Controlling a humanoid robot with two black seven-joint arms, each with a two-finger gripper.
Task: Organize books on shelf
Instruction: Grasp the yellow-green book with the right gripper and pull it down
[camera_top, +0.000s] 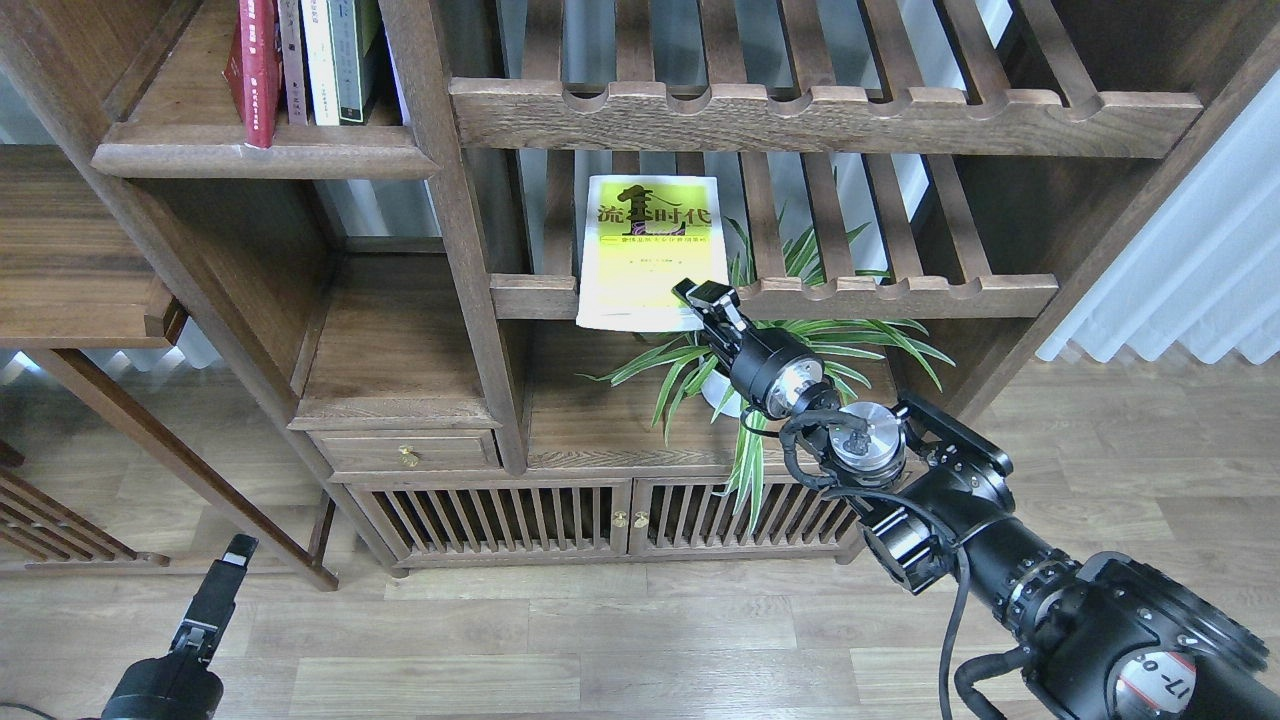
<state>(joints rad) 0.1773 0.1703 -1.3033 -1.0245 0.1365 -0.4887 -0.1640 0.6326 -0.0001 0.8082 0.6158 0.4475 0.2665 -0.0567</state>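
Observation:
A yellow-green book (650, 250) with white edges lies face up on the middle slatted rack, its near edge hanging over the notched front rail. My right gripper (703, 297) reaches in from the lower right and sits on the book's near right corner, its fingers closed on it. The solid dark-brown shelf (270, 160) is at the upper left. A red book (255, 70) stands on it beside a few other upright books (325, 55). My left gripper (236, 552) hangs low over the floor at the bottom left, dark and narrow, far from the books.
A potted spider plant (790, 350) stands on the cabinet top right under my right wrist. Another slatted rack (820, 115) runs above the book. A thick upright post (450, 230) separates the shelf from the racks. A drawer (405, 452) and slatted doors (600, 515) are below.

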